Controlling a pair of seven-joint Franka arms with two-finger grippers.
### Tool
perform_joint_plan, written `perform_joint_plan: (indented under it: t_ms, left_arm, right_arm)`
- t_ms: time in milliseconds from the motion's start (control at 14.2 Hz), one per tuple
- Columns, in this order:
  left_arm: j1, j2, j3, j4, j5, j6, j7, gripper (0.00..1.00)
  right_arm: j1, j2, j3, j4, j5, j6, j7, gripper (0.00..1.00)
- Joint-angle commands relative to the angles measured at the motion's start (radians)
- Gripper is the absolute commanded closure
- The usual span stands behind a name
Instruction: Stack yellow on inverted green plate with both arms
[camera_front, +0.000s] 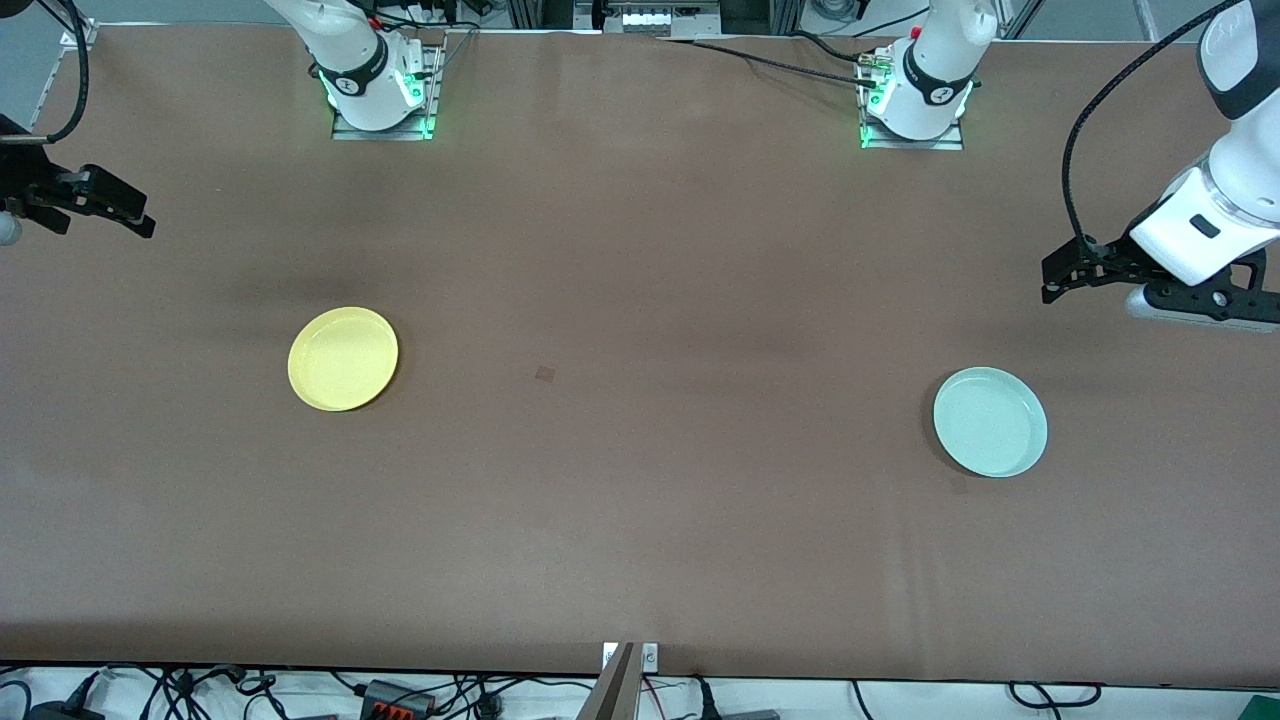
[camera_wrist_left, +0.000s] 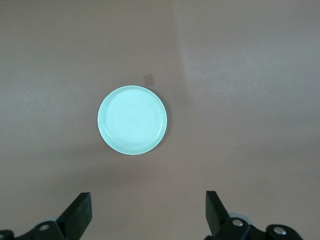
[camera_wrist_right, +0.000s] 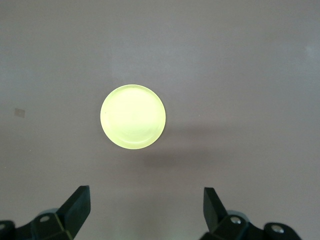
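The yellow plate (camera_front: 343, 358) lies rim up on the brown table toward the right arm's end; it also shows in the right wrist view (camera_wrist_right: 133, 116). The green plate (camera_front: 990, 421) lies rim up toward the left arm's end, and it shows in the left wrist view (camera_wrist_left: 132, 120). My right gripper (camera_front: 140, 215) hangs open and empty above the table's end, apart from the yellow plate; its jaws frame bare table (camera_wrist_right: 146, 200). My left gripper (camera_front: 1055, 280) hangs open and empty above the table near the green plate, not touching it (camera_wrist_left: 148, 205).
A small dark square mark (camera_front: 545, 373) sits on the table between the plates. The two arm bases (camera_front: 380, 90) (camera_front: 915, 105) stand along the edge farthest from the front camera. Cables lie along the nearest edge (camera_front: 400, 695).
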Motion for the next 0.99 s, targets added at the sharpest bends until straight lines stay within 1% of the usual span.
perform_joint_plan:
  t_ms: [0, 915]
  left_arm:
    - [-0.010, -0.008, 0.005, 0.005, 0.022, -0.004, -0.016, 0.00]
    - [-0.012, -0.008, 0.005, 0.005, 0.022, -0.004, -0.016, 0.00]
  right_arm:
    - [-0.014, -0.003, 0.006, 0.002, 0.004, -0.011, -0.008, 0.00]
    - [-0.022, 0.017, 0.000, 0.000, 0.008, -0.017, -0.010, 0.00]
